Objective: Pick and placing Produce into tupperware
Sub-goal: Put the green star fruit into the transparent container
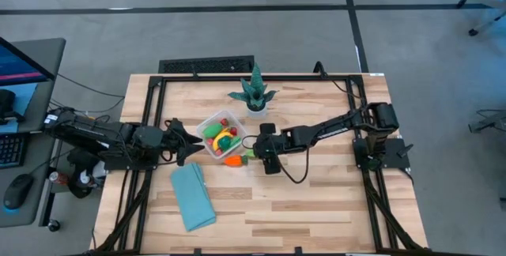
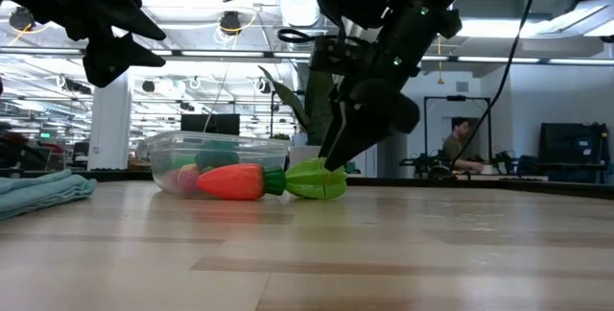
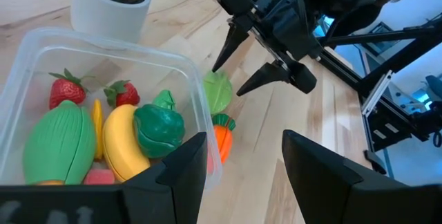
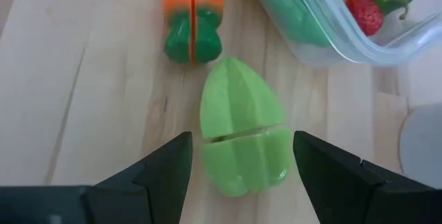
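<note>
The clear tupperware (image 1: pixel 219 134) stands mid-table and holds produce: two strawberries (image 3: pixel 65 88), a banana (image 3: pixel 124 141) and green pieces (image 3: pixel 59 144). Just outside its right wall, an orange carrot (image 4: pixel 193 3) and a light-green split piece (image 4: pixel 238 113) lie on the wood. My right gripper (image 4: pixel 242 139) is open, slanting down, with one finger on either side of the light-green piece and a gap showing at each. My left gripper (image 3: pixel 242 169) hovers open, raised over the table at the container's left side.
A spiky teal plant in a white pot (image 1: pixel 254 94) stands just beyond the container. A folded light-blue cloth (image 1: pixel 192 197) lies toward the near left. Bare wood spreads to the right and near side of the produce.
</note>
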`<state>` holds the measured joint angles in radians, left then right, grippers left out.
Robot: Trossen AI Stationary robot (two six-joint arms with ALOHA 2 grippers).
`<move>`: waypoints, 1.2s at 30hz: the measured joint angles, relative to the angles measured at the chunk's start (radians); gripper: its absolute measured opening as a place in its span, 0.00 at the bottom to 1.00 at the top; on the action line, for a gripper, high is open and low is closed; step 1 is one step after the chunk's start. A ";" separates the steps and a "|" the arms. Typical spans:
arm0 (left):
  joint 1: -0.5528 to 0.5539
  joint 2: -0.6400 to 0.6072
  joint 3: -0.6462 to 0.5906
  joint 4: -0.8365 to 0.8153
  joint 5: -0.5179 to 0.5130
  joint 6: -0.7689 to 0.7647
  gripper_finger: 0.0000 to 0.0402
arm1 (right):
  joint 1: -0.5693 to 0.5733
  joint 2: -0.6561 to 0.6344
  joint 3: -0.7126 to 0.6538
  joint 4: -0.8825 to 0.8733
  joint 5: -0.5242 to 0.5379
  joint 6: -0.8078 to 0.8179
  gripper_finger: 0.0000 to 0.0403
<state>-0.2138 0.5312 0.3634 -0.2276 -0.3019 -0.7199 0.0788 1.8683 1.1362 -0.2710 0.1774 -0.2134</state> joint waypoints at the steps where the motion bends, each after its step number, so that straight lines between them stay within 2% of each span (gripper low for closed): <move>1: 0.000 0.000 0.000 0.000 0.000 0.000 0.44 | 0.000 0.001 0.000 0.000 0.002 0.000 0.61; 11: 0.000 0.000 0.000 -0.001 -0.001 0.000 0.44 | 0.043 0.072 0.012 0.021 0.007 0.001 0.61; 17: 0.000 0.000 0.000 -0.002 -0.001 0.000 0.44 | 0.045 0.072 0.014 0.020 0.056 0.059 0.61; 36: 0.000 0.000 0.000 -0.003 -0.002 -0.001 0.44 | 0.045 0.069 0.014 0.053 0.021 0.116 0.61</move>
<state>-0.2138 0.5316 0.3634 -0.2306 -0.3038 -0.7212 0.1242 1.9377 1.1500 -0.2184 0.1986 -0.0975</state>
